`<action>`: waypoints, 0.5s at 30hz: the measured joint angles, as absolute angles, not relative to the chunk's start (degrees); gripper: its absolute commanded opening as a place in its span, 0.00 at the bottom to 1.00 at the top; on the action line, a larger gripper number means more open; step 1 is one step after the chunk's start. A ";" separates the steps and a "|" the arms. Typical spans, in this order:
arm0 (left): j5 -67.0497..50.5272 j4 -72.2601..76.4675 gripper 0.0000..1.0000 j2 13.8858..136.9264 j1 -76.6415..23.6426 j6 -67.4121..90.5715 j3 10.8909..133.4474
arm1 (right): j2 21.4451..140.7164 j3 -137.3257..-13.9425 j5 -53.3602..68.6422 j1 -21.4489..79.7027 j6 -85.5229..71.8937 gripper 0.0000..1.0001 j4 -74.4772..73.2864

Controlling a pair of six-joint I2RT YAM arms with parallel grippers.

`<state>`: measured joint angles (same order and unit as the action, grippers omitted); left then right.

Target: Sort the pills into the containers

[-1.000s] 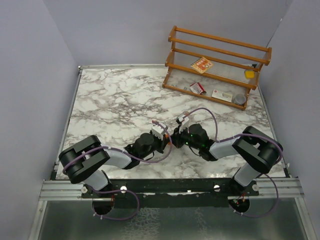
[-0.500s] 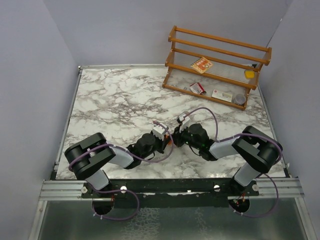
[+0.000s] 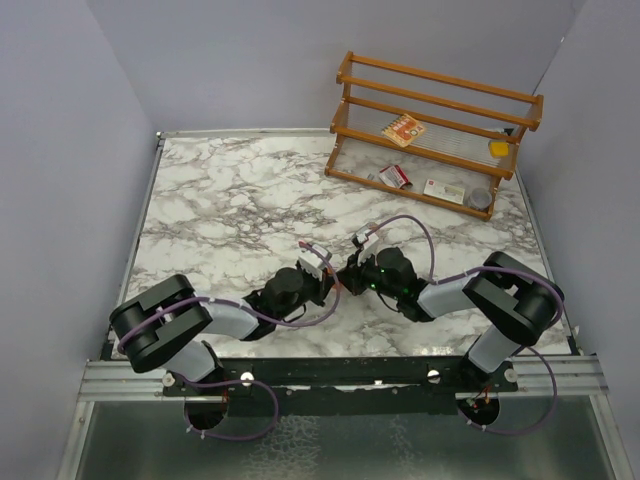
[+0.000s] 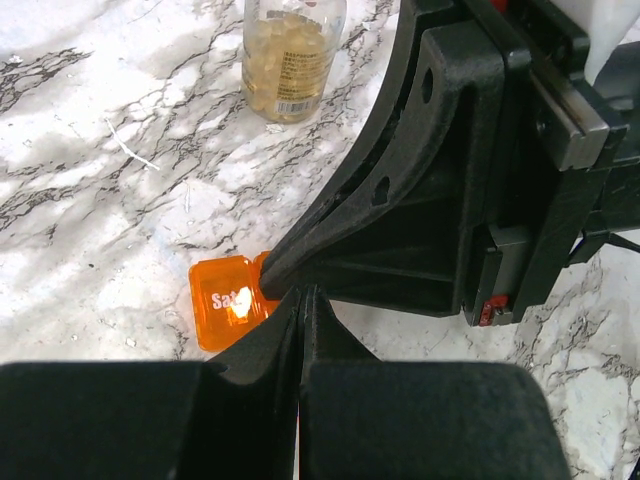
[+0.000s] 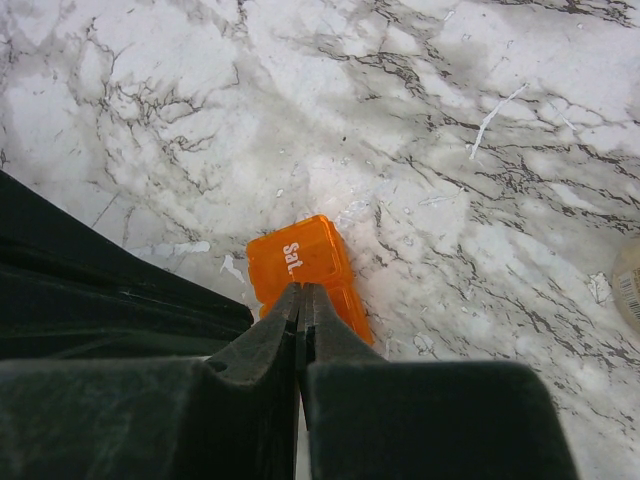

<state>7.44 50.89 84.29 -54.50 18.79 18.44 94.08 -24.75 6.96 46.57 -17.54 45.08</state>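
Observation:
The tiny orange box (image 5: 300,262), marked "Sat.", lies flat on the marble. My right gripper (image 5: 303,291) is shut, its tips resting on the box's near half. My left gripper (image 4: 303,292) is shut too, its tips beside the box (image 4: 224,300) and right up against the right gripper's black fingers (image 4: 330,230). In the top view both grippers meet at the table's near middle, left (image 3: 333,286) and right (image 3: 346,280), hiding the box. The clear jar (image 4: 292,52) with tan-yellow contents stands upright a short way beyond the box. It also shows at the right wrist view's right edge (image 5: 630,285).
A wooden rack (image 3: 436,128) stands at the back right. It holds red-and-white packets (image 3: 397,176), a grey round tin (image 3: 480,198) and a small yellow item (image 3: 498,148). Grey walls close in on both sides.
My left arm's elbow swung out to the left and its wrist shifted slightly. The right arm stayed put. Both grippers stay shut at the orange box.

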 measured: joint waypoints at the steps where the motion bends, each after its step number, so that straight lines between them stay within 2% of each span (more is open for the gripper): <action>1: 7.44 50.89 0.00 84.12 -54.50 18.79 18.31 | 94.08 -24.75 6.96 46.59 -17.54 0.01 45.08; 15: 7.46 52.40 0.00 89.32 -54.50 19.92 18.37 | 94.15 -24.84 6.96 46.96 -17.54 0.01 45.04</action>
<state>7.46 52.40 89.32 -54.50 19.92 18.37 94.15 -24.84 6.96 46.96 -17.54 45.04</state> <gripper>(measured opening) 0.008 0.009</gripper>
